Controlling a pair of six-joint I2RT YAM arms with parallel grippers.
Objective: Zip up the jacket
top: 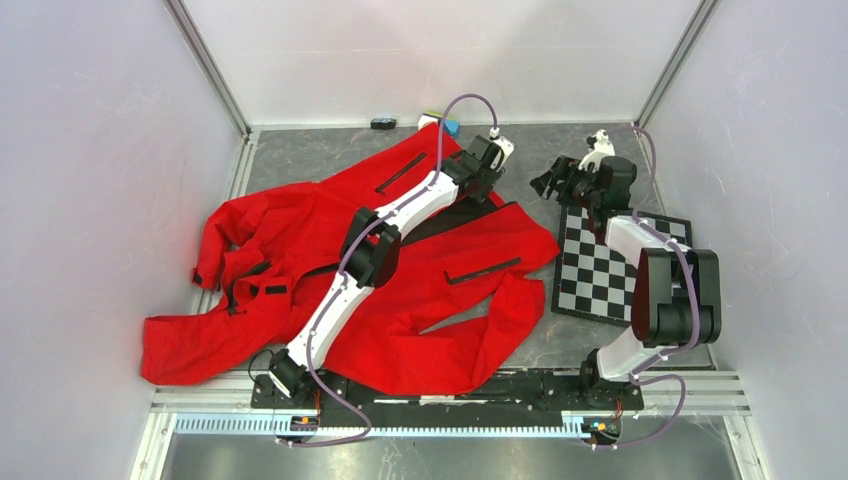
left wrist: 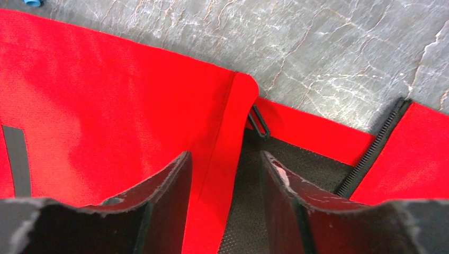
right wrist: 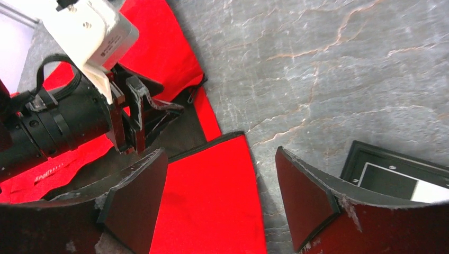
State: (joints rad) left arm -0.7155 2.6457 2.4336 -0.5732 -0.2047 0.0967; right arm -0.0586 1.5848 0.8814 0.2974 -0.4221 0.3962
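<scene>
A red jacket (top: 300, 260) is lying spread open on a grey table (top: 300, 150), its front unzipped. The left gripper (left wrist: 225, 159) is hanging over one front edge near the hem, jaws apart (a zipper pull (left wrist: 258, 123) is showing just beyond). The right gripper (right wrist: 219, 159) is hovering, jaws apart, over the other front corner, beside a chessboard (top: 590, 280).

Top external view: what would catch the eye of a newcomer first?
The bright red jacket, lying open across the left and middle of the grey table, dominates. The left arm stretches over it, its left gripper open astride a front edge. At right lies a black-and-white checkerboard, with the right gripper open near its far corner.
</scene>
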